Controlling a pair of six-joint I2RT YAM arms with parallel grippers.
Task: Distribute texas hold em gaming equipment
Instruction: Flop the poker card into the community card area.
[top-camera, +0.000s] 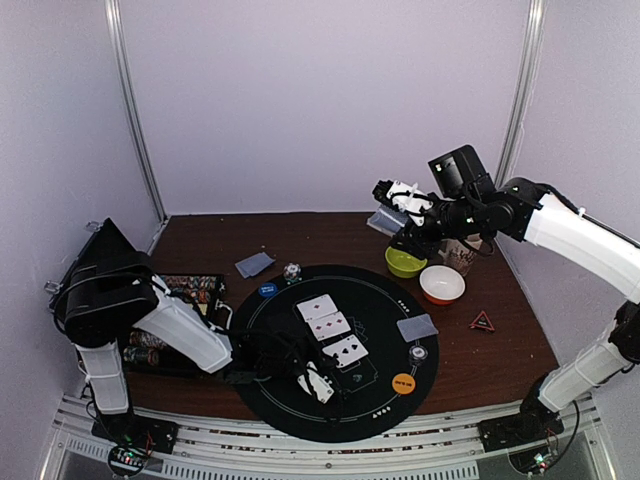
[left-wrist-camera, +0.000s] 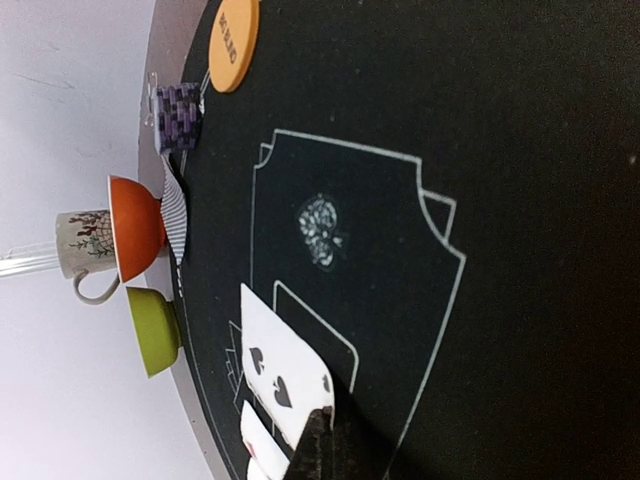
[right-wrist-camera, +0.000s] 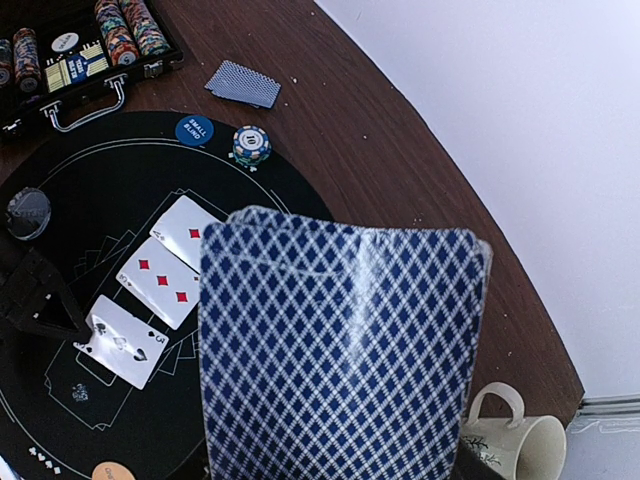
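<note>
Three face-up cards (top-camera: 331, 326) lie in a row on the black round mat (top-camera: 300, 415). My left gripper (top-camera: 322, 384) is low on the mat, one dark finger (left-wrist-camera: 315, 445) touching the edge of the three of spades (left-wrist-camera: 285, 365); its jaws are shut. My right gripper (top-camera: 395, 215) is raised at the back right, shut on a blue-backed deck (right-wrist-camera: 340, 350) that hides its fingers. Face-down cards lie on the mat (top-camera: 417, 327) and on the table (top-camera: 253, 264). A blue disc (top-camera: 268, 290), an orange disc (top-camera: 403, 382), a clear disc (top-camera: 418, 352) and a red triangle (top-camera: 482, 321) are laid out.
A green bowl (top-camera: 405, 262), a white-orange bowl (top-camera: 441, 284) and a patterned mug (top-camera: 462, 255) stand at the right, under the right arm. An open chip case (top-camera: 190, 290) sits at the left. A small chip stack (top-camera: 291, 272) is by the mat's far edge.
</note>
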